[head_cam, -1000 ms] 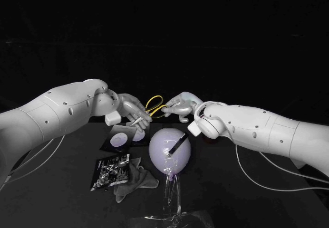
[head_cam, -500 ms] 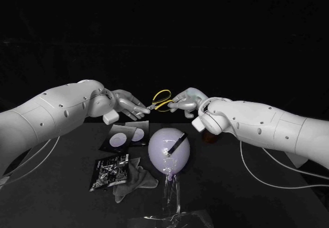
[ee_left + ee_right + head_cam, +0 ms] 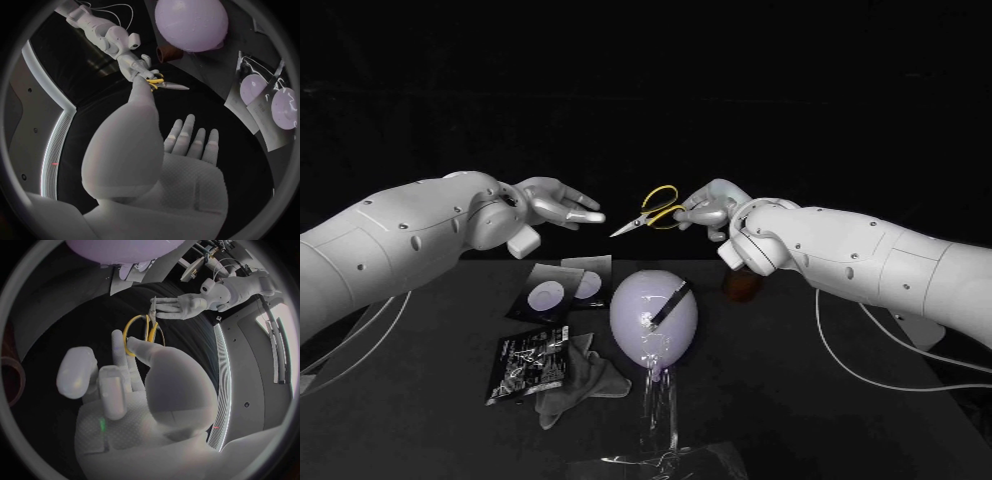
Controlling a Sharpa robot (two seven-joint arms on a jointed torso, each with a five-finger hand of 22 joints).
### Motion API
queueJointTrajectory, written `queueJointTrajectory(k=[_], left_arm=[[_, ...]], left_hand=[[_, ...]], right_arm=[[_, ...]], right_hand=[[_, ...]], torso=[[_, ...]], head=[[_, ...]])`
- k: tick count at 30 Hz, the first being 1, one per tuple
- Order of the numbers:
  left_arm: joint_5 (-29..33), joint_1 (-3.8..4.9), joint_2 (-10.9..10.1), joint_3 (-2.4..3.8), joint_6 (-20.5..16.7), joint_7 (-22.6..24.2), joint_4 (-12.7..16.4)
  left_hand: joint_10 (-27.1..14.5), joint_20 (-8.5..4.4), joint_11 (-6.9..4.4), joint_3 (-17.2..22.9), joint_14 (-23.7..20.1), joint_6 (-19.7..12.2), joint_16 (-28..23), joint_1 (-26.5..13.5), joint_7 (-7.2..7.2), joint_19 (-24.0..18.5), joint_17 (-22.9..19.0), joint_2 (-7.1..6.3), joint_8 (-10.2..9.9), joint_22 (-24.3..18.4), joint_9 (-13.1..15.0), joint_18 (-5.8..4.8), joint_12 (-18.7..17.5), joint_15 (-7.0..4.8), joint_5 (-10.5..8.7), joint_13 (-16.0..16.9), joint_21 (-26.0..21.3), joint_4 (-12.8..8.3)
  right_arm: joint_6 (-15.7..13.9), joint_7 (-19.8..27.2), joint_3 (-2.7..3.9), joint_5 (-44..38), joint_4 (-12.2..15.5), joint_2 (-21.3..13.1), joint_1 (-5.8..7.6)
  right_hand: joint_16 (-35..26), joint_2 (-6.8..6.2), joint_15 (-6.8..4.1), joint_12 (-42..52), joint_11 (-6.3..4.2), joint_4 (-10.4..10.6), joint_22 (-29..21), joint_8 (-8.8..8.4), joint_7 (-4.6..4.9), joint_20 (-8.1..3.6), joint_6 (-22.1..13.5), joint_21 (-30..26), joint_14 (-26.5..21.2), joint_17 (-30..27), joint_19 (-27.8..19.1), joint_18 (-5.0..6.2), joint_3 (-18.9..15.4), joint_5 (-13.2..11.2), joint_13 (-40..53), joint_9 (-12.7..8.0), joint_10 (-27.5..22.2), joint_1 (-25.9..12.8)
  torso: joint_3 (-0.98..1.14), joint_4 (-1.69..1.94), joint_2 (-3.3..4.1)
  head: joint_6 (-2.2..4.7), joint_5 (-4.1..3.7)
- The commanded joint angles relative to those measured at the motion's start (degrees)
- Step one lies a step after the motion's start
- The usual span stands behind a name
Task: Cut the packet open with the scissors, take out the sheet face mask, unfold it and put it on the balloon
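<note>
My right hand (image 3: 707,208) holds the yellow-handled scissors (image 3: 653,208) by their loops above the table's far side, blades pointing at my left hand (image 3: 560,205). That hand has its fingers stretched out and holds nothing, a short gap from the blade tips. The right wrist view shows the scissors (image 3: 141,334) hooked on my right hand (image 3: 125,385). The left hand (image 3: 187,145) is spread in its own wrist view. The pale purple balloon (image 3: 656,320) stands below, with a dark strip across it. A packet with pale circles (image 3: 563,290) lies to its left, and a dark printed packet (image 3: 531,362) nearer me.
A crumpled grey sheet (image 3: 581,388) lies beside the printed packet. A clear plastic stand (image 3: 661,445) holds the balloon's neck near the front edge. A small brown object (image 3: 743,285) sits under my right forearm.
Both hands have moved apart. The left hand, which touched the scissor blades half a second ago, has let go and drawn back left. The right hand keeps the scissors.
</note>
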Motion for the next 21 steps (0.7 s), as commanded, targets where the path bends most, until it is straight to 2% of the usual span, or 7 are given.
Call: queueJointTrajectory(k=[1,2,5,7,10,15,21], left_arm=[[8.6,0.05,-1.1,0.09,-5.8,9.2,0.6],[9.7,0.04,-1.5,0.09,-6.7,10.1,0.7],[12.8,0.0,-3.0,0.1,-9.6,12.6,1.2],[14.6,-0.01,-4.3,0.11,-11.8,14.4,1.8],[16.7,-0.05,-6.7,0.11,-14.2,16.6,3.4],[18.7,-0.53,-10.2,0.05,-16.2,18.8,6.3],[19.6,-2.03,-13.7,0.01,-17.1,20.6,10.5]], left_hand=[[2.0,-0.07,-0.04,1.4,3.9,2.7,1.2,-1.0,1.88,1.6,1.5,1.48,1.2,0.3,1.2,-0.58,1.1,0.29,0.1,0.3,0.4,-0.1],[4.1,-0.09,1.22,2.9,7.5,7.3,2.2,-1.1,3.38,4.6,2.7,3.68,2.8,0.8,3.1,-0.52,2.1,-0.32,0.09,0.5,1.2,-0.3],[7.4,-0.27,2.49,4.9,16.4,11.9,4.8,-0.8,4.2,13.6,5.5,6.96,4.7,2.1,4.6,-0.02,3.4,-1.58,-0.12,0.6,3.7,-0.5],[9.3,-0.42,3.06,5.6,21.6,13.2,6.3,-0.5,4.46,20.0,6.9,7.89,5.4,3.0,4.7,0.5,4.0,-1.86,-0.13,0.6,5.4,-0.5],[13.4,-0.89,1.69,6.5,27.9,16.4,8.9,1.0,4.35,27.5,7.6,9.98,6.9,4.1,4.7,3.47,4.9,-3.67,-0.12,0.3,8.7,-0.8],[16.0,-0.76,0.87,6.8,31.1,18.5,10.0,2.5,3.94,29.8,7.9,11.13,7.6,4.3,4.4,5.16,5.1,-4.61,-0.1,0.0,9.6,-1.0],[17.5,-0.76,0.39,7.0,33.2,19.8,10.8,3.7,3.47,30.8,8.1,11.74,7.9,4.3,4.2,5.97,5.2,-5.27,-0.1,0.0,10.0,-1.1]], right_arm=[[-2.0,-3.1,0.05,-6.1,-0.4,-0.6,0.28],[-2.3,-3.2,0.05,-6.8,-0.4,-0.8,0.41],[-3.0,-3.4,0.04,-9.1,0.2,-2.0,1.05],[-3.2,-3.3,0.04,-10.8,0.8,-3.2,1.68],[-2.6,-3.4,0.04,-15.2,2.8,-6.5,3.29],[0.4,-4.7,0.05,-19.5,5.3,-12.1,5.5],[4.5,-6.3,0.05,-24.5,7.9,-18.0,7.27]], right_hand=[[0.4,0.27,-0.38,-0.3,-4.02,-0.5,9.2,0.29,-0.36,-0.39,-0.1,0.2,3.3,-0.1,0.9,0.07,0.7,0.4,0.1,2.6,4.4,-0.1],[0.4,0.22,-0.39,-0.3,-4.04,-0.6,9.3,0.37,-0.37,-0.4,-0.1,0.4,3.3,0.1,0.9,0.04,0.8,0.3,0.1,2.8,4.5,-0.2],[0.5,0.14,-0.41,-0.4,-4.06,-0.7,9.3,0.46,-0.4,-0.41,-0.1,0.7,3.3,0.2,0.9,0.0,0.9,0.3,0.1,2.9,4.6,-0.3],[0.5,0.09,-0.42,-0.4,-4.07,-0.8,9.3,0.52,-0.41,-0.42,-0.1,0.9,3.4,0.4,0.9,-0.03,0.9,0.3,0.1,3.0,4.6,-0.3],[0.6,-0.01,-0.43,-0.4,-4.09,-0.9,9.5,0.64,-0.43,-0.44,-0.1,1.5,3.5,0.8,1.0,-0.12,1.0,0.3,0.2,3.2,4.7,-0.5],[0.8,-0.22,-0.47,-0.5,-4.14,-1.1,9.6,0.84,-0.49,-0.47,-0.1,2.3,3.5,1.2,1.1,-0.22,1.2,0.3,0.2,3.5,4.9,-0.7],[0.9,-0.35,-0.5,-0.6,-4.18,-1.1,9.7,1.03,-0.54,-0.47,0.0,3.0,3.6,1.4,1.2,-0.33,1.3,0.3,0.3,3.7,5.0,-0.9]], torso=[[0.07,0.04,0.02],[0.07,0.06,0.03],[0.08,0.04,0.07],[0.04,0.02,0.08],[0.0,0.06,0.04],[0.03,0.04,-0.08],[0.07,0.03,0.02]], head=[[0.1,-0.48],[0.13,-0.67],[0.14,-1.17],[0.14,-1.72],[-0.25,-2.83],[-0.7,-4.95],[-0.94,-6.16]])
